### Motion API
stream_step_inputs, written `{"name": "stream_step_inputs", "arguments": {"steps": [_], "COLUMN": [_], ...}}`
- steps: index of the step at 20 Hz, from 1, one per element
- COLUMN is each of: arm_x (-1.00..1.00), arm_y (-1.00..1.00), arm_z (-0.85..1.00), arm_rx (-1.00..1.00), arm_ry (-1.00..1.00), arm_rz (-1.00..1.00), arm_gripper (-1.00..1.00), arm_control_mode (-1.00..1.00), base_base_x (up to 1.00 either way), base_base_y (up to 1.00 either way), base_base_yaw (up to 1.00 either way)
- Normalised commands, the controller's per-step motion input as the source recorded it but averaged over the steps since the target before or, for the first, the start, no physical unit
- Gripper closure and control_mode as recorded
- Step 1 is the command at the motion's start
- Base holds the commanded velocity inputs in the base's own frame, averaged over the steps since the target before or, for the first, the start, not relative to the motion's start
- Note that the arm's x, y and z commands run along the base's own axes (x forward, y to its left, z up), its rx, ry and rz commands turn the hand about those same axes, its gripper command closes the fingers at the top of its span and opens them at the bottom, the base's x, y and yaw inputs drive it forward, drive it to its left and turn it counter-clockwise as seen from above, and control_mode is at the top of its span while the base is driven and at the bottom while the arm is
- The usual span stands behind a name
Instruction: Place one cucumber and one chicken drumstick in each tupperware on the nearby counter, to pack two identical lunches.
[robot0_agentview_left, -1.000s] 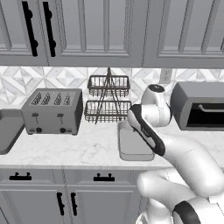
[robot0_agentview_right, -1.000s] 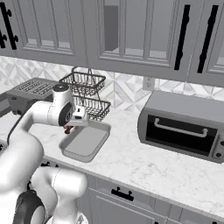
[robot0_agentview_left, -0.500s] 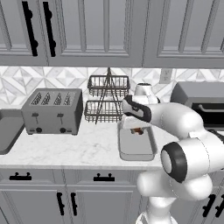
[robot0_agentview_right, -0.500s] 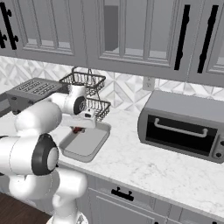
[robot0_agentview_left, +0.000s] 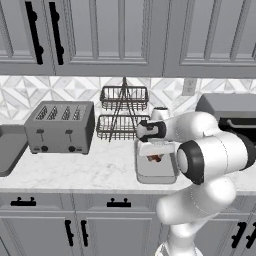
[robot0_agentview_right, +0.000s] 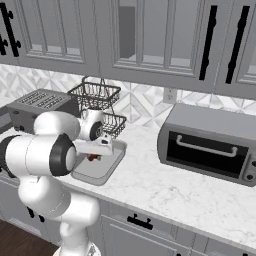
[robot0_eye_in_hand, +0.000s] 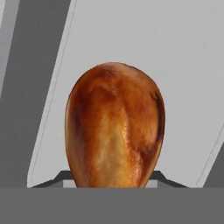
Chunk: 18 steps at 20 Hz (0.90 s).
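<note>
While the claw (robot0_agentview_left: 155, 152) hangs closed on one drumstick (robot0_eye_in_hand: 114, 127) directly over the container (robot0_agentview_left: 156, 172) on the counter (robot0_agentview_left: 90, 172) | progress: early, drumstick not yet released, no cucumber under the claw, second lunch unjudged | item: glossy orange-brown, plump end pointing away from the claw toward the pale floor below.

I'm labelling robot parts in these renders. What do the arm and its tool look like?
The arm is glossy white, built of rounded, bulbous segments with dark grey to black rings at the joints, clearest in both base views. No cables, logos or markings show. The tool hangs from a white, boxy hand with a dark round cap; its two fingers are small and dark.
</note>
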Motion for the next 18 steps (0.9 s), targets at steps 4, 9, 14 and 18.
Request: {"name": "stream_step_inputs", "arguments": {"steps": [4,9,14,18], "arm_x": [0.06,0.03,0.00,0.00], "arm_y": [0.00,0.00,0.00,0.00], "arm_z": [-0.36,-0.02,0.00,0.00], "arm_rx": [0.00,0.00,0.00,0.00], "arm_ry": [-0.12,-0.03,0.00,0.00], "arm_rz": [0.00,0.00,0.00,0.00], "arm_gripper": [1.00,-1.00,-1.00,-1.00], "arm_control_mode": [-1.00,-1.00,-1.00,-1.00], "base_base_x": [0.00,0.00,0.00,0.00], "base_base_y": [0.00,0.00,0.00,0.00], "base_base_yaw": [0.00,0.00,0.00,0.00]}}
